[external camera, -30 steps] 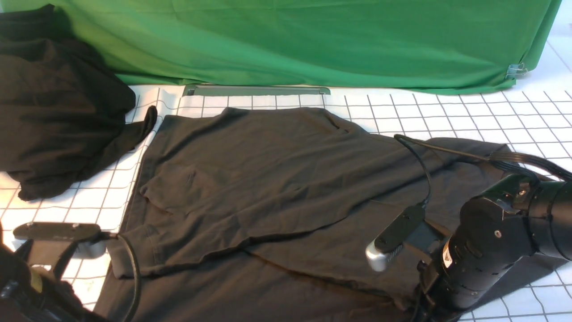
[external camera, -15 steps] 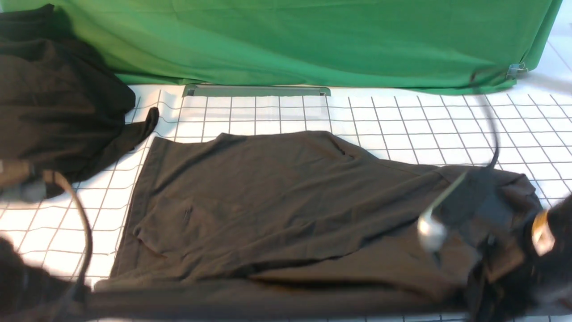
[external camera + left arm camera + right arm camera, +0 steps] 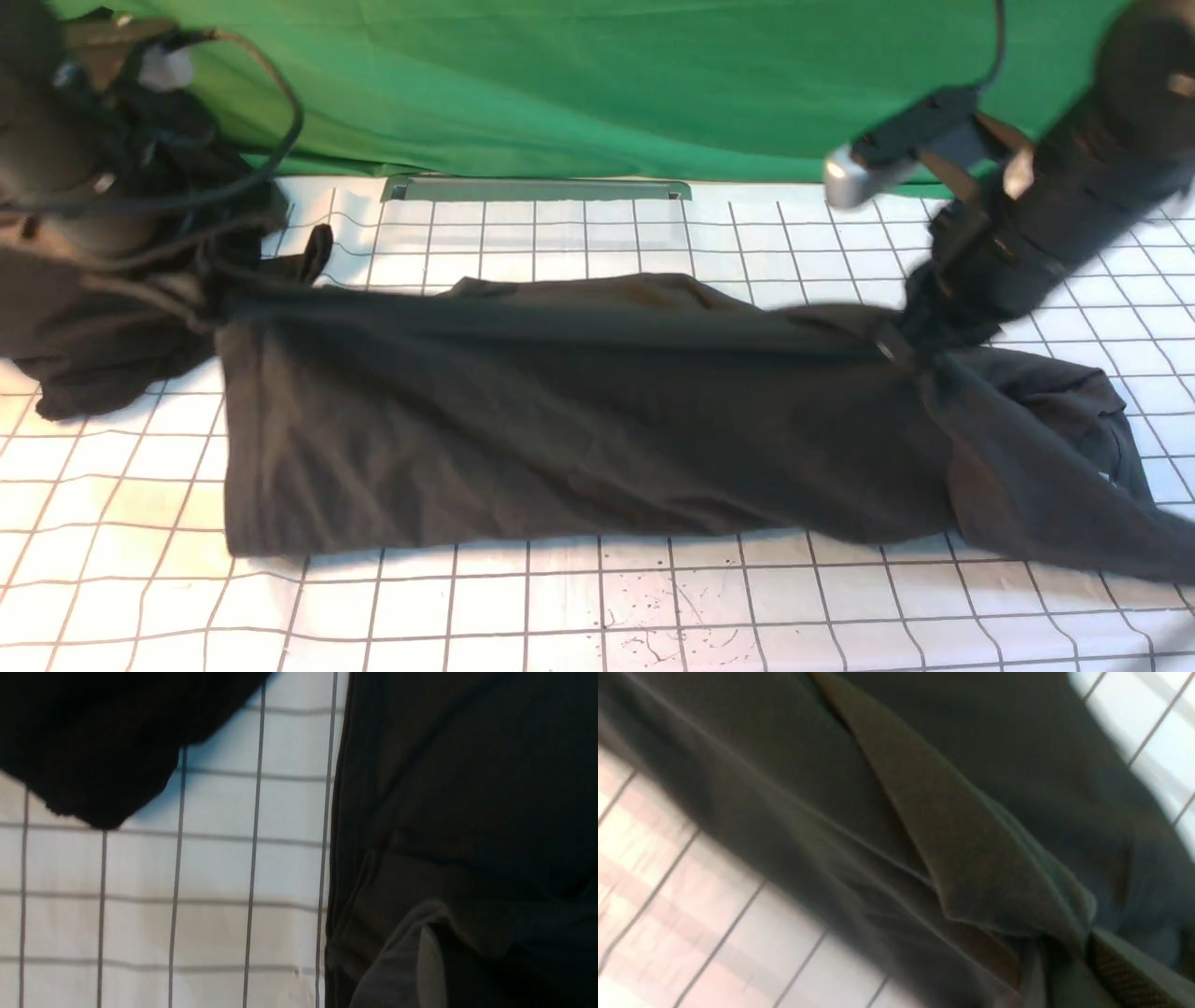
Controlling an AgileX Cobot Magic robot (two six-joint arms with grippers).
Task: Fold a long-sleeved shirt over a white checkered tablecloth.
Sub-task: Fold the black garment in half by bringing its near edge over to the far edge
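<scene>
From the front, the shirt [image 3: 579, 420] is hanging like a curtain over the checkered tablecloth [image 3: 560, 607], stretched between the two arms. The left gripper [image 3: 210, 313] and the right gripper [image 3: 894, 353] are each pinching one end of its top edge, jaws pressed tight. I think this fold is only half done, since the edge is not lying down yet. In the left wrist view, the shirt is showing beside bare squares. In the right wrist view, a flap of shirt is running into the tight jaws.
</scene>
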